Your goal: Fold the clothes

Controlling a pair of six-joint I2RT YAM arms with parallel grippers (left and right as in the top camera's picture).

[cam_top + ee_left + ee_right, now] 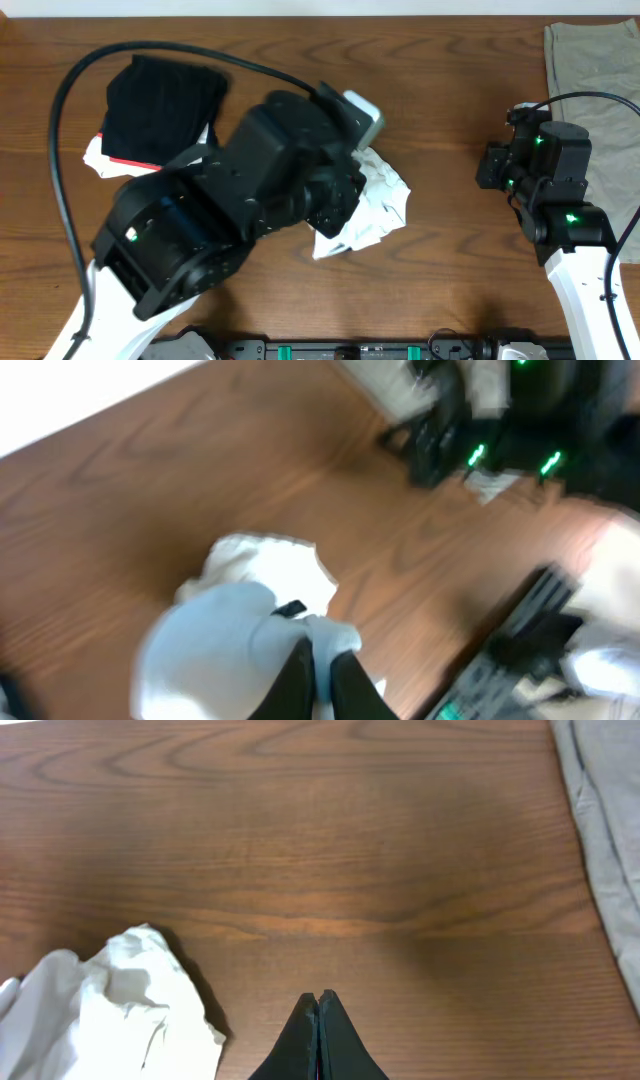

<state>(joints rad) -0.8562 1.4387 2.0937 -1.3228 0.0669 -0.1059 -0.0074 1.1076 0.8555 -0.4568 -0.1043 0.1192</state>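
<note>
The white T-shirt (pixel 372 212) hangs crumpled from my raised left gripper over the table's middle, mostly hidden under my left arm in the overhead view. In the left wrist view the white T-shirt (pixel 230 630) bunches around my left gripper (pixel 322 652), whose black fingers are shut on a fold of it. Its lettering and hem tag are hidden. My right gripper (pixel 318 997) is shut and empty over bare wood, to the right of the shirt's edge (pixel 110 1010). In the overhead view the right gripper (pixel 497 165) sits at the right of the table.
A black folded garment with a red edge (pixel 160 110) lies at the back left on something white (pixel 96 157). A flat olive-grey cloth (pixel 595 90) lies at the far right, also in the right wrist view (pixel 610 830). A black rail (pixel 350 350) runs along the front edge.
</note>
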